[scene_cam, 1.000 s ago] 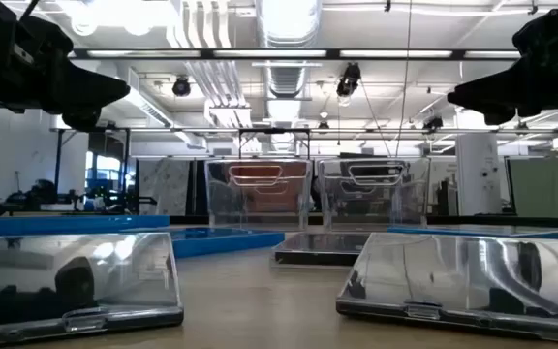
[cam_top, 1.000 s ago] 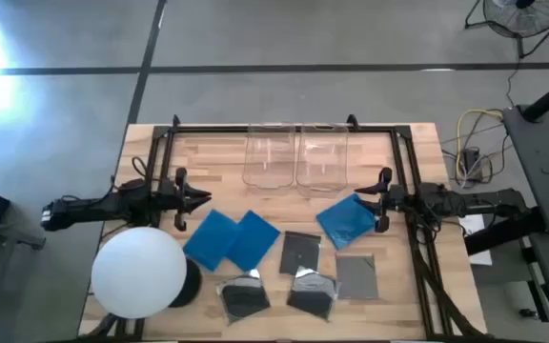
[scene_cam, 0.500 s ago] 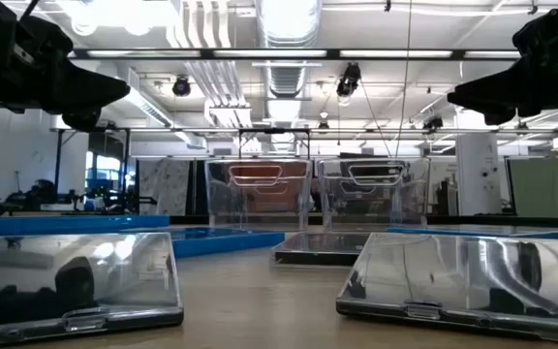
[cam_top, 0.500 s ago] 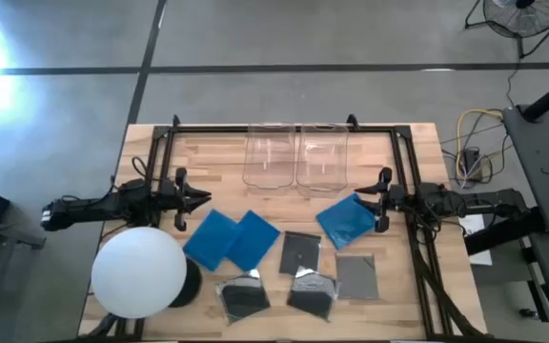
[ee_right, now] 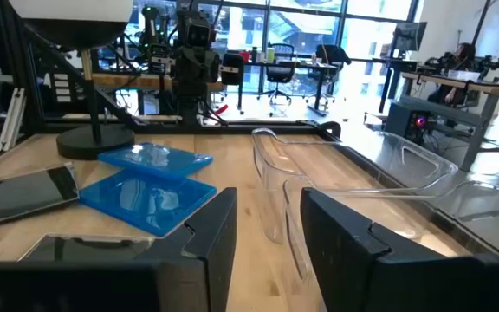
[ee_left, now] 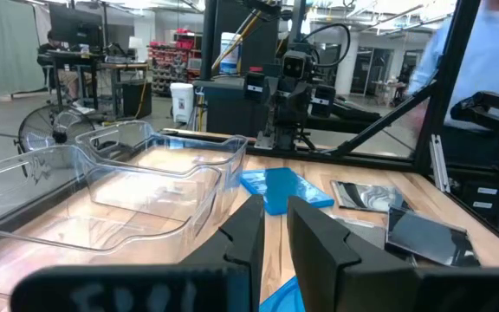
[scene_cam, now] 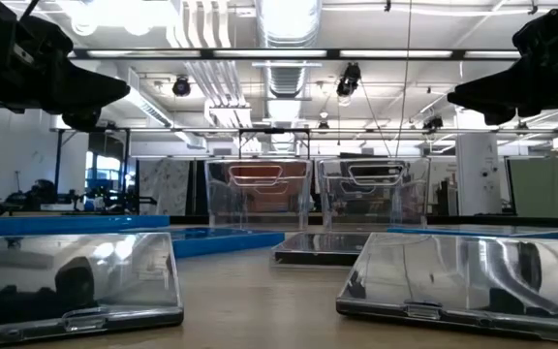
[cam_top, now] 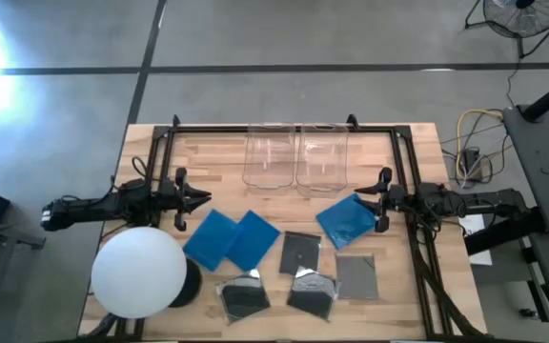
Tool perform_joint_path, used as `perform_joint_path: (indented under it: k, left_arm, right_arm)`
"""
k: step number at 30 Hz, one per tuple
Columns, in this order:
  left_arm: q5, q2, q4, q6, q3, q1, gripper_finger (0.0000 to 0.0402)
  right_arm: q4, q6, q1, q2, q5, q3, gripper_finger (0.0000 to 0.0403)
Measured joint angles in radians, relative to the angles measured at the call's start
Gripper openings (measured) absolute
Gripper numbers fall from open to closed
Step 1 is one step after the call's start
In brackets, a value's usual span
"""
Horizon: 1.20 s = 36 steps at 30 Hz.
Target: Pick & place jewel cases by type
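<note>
Seven jewel cases lie flat on the wooden table. Two blue ones [cam_top: 211, 238] [cam_top: 253, 240] overlap at left centre. A third blue case [cam_top: 348, 219] lies just below my right gripper [cam_top: 362, 195]. The dark cases [cam_top: 300, 252] [cam_top: 244, 295] [cam_top: 311, 292] [cam_top: 356, 277] sit nearer the near edge, some of them glossy. My left gripper [cam_top: 198, 197] hovers above the table by the left blue pair, its fingers a narrow gap apart [ee_left: 274, 204]. My right gripper is open wider [ee_right: 267, 204]. Both point toward the table's middle and hold nothing.
Two clear plastic bins [cam_top: 272, 157] [cam_top: 322, 157] stand side by side at the far middle. A large white sphere [cam_top: 139, 272] on a dark stand fills the near left corner. A black frame [cam_top: 284, 128] runs round the table's far and side edges.
</note>
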<state>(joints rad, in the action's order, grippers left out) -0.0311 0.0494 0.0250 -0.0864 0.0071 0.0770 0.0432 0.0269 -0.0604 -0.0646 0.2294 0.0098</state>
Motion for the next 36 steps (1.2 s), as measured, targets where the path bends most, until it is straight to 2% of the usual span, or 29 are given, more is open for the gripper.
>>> perform_joint_path:
  k: [9,20,29,30,34,36]
  left_arm:
    - [0.000,0.000,0.000,0.000,0.000,0.000,0.0037]
    - [0.000,0.000,0.000,0.000,0.000,0.000,0.0037]
    - [0.000,0.000,0.000,0.000,0.000,0.000,0.0037]
    - [0.000,0.000,0.000,0.000,0.000,0.000,0.0037]
    - [0.000,0.000,0.000,0.000,0.000,0.000,0.0037]
    - [0.000,0.000,0.000,0.000,0.000,0.000,0.0037]
  right_arm:
    - [0.000,0.000,0.000,0.000,0.000,0.000,0.0135]
    - [0.000,0.000,0.000,0.000,0.000,0.000,0.0123]
    - [0.000,-0.006,0.000,0.000,0.000,0.000,0.0134]
    - [0.000,-0.046,0.000,0.000,-0.001,0.000,0.0134]
    - [0.000,-0.411,0.000,0.000,-0.002,0.000,0.0131]
    - [0.004,-0.537,0.000,-0.003,0.024,0.000,0.0128]
